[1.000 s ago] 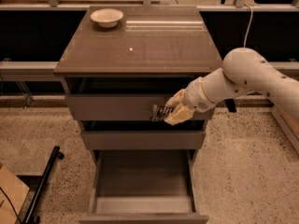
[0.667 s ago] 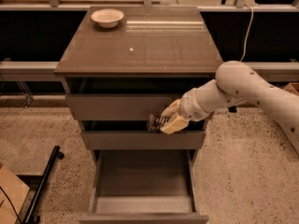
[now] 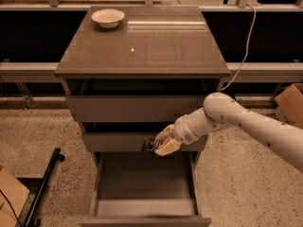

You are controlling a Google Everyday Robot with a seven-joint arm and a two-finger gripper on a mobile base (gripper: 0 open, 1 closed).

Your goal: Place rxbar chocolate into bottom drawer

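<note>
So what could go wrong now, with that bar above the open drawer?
The gripper holds the rxbar chocolate close to the middle drawer front, so either might snag there on the way down. Only one end of the bar seems pinched, so it could slip early. Dropped from here, it may bounce inside the bottom drawer.
</note>
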